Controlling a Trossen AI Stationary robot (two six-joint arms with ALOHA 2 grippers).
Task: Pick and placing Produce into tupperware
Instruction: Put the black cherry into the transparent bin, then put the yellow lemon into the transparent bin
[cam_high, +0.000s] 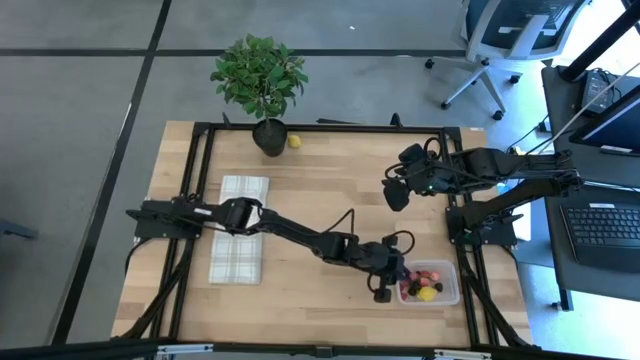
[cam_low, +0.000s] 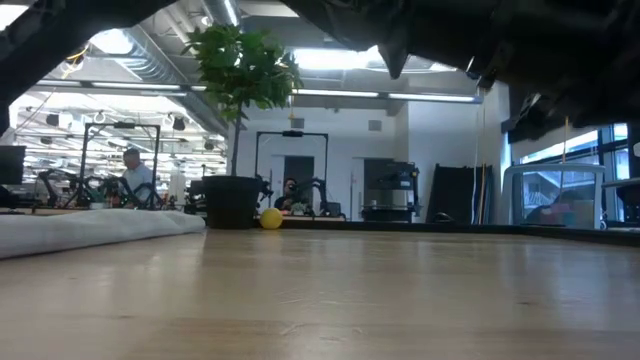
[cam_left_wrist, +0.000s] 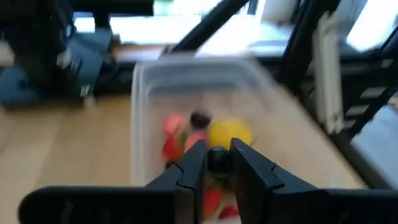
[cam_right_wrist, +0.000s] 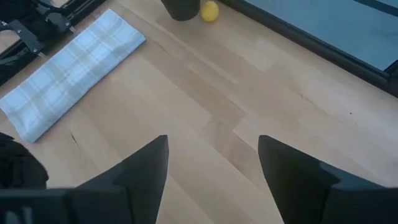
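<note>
Left hand (cam_left_wrist: 217, 163) over tupperware (cam_left_wrist: 205, 81), seemingly clamped on dark berry (cam_left_wrist: 217, 159); right hand (cam_right_wrist: 212, 163) apart, above bare table.

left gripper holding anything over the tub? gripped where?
Left gripper pinches a small dark berry piece by its sides, above the tupperware. Right gripper: open, empty.

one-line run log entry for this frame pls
left gripper: over tub, dark berry between fingers | right gripper: open, idle above table | lemon: by plant pot

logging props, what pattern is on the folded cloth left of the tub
A white-and-grey plaid check on the cloth, clearest in the right wrist view.
</note>
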